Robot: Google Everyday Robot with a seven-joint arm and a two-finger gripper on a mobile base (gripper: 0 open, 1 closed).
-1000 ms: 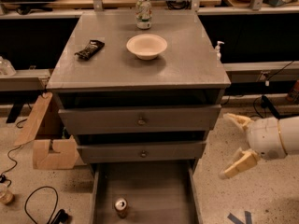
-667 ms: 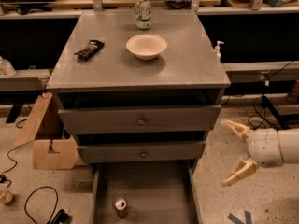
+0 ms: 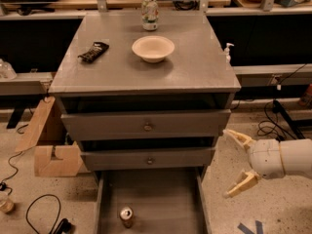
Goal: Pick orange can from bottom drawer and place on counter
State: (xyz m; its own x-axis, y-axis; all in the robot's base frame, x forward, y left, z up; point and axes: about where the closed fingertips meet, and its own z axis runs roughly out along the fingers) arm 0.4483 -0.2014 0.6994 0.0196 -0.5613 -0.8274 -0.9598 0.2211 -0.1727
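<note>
Camera view: can [image 3: 126, 215] in open drawer [image 3: 161, 194], pincer [image 3: 227, 164] wide

Can stands upright at bottom centre, on the drawer floor. Pincer spread wide, empty, at lower right beside the drawer. Above, the tabletop [image 3: 195, 65] carries a bowl [image 3: 153, 48].

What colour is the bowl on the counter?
White bowl, camera view; open gripper right of the bottom drawer.

A white bowl [image 3: 153, 48] sits near the middle of the grey bench [image 3: 195, 62]. A white-and-green can [image 3: 149, 13] stands upright behind it at the back edge, and a dark snack packet [image 3: 93, 51] lies well to its left. Below are two upper drawers [image 3: 146, 125] with small round knobs. A cardboard box [image 3: 48, 147] stands on the floor to their left, near a black cable [image 3: 41, 206]. The tool [image 3: 227, 163] hangs low to their right, fingers spread.
</note>
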